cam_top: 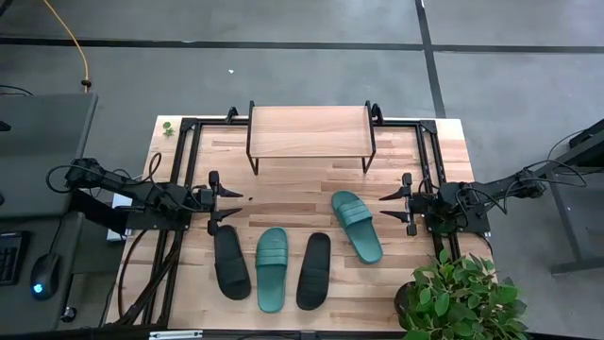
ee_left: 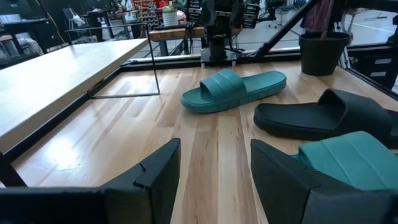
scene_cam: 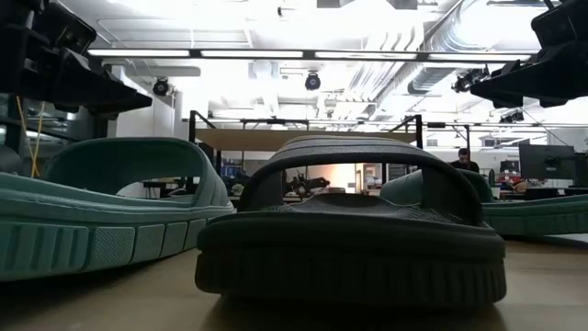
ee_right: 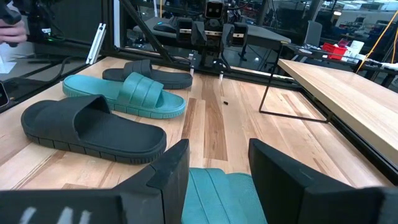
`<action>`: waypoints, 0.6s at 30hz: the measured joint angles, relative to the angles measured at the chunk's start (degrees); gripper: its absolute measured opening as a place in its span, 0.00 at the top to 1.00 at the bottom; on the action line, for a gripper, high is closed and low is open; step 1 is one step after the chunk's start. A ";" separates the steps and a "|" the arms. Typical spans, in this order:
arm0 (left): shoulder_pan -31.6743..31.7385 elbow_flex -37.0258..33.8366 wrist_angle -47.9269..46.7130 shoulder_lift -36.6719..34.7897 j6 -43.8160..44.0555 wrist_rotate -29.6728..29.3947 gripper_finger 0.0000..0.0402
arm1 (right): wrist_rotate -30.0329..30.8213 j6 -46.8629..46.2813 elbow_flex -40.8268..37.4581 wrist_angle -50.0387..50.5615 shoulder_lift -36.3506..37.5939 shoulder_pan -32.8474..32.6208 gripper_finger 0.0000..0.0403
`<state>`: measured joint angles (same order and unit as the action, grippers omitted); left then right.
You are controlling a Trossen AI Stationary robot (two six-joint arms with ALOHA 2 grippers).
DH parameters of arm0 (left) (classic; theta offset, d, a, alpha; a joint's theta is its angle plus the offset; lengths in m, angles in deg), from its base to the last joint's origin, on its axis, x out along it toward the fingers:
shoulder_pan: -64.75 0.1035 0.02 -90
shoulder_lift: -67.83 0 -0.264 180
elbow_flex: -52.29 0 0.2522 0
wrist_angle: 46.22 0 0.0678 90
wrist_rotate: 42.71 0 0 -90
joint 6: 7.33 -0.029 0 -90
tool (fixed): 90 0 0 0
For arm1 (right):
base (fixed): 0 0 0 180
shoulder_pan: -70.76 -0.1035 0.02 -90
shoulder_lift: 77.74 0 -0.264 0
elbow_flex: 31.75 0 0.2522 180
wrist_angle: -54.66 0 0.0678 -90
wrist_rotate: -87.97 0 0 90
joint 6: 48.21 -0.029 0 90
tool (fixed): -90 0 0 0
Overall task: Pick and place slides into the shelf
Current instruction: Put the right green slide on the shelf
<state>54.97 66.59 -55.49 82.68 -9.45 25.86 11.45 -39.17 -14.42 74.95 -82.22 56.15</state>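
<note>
Four slides lie on the table (cam_top: 396, 161) before the shelf (cam_top: 310, 131): two black (cam_top: 230, 262) (cam_top: 314, 271), two teal (cam_top: 272, 269) (cam_top: 357, 225). Left gripper (cam_top: 229, 210) and right gripper (cam_top: 389, 205) hover with fingers parted, seemingly empty.

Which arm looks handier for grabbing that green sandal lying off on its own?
The right, probably. The lone green sandal lies just beside the right gripper, whose fingers are open. The left gripper, also open, sits across the table, nearer the black sandal. The shelf is empty.
</note>
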 joint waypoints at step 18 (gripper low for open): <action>0.00 0.00 0.04 0.00 3.99 1.56 0.56 | -0.01 -0.02 -0.02 0.01 -0.01 0.01 0.61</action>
<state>54.97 66.59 -55.45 82.68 -5.46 27.41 11.44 -39.19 -14.43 74.96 -82.23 56.15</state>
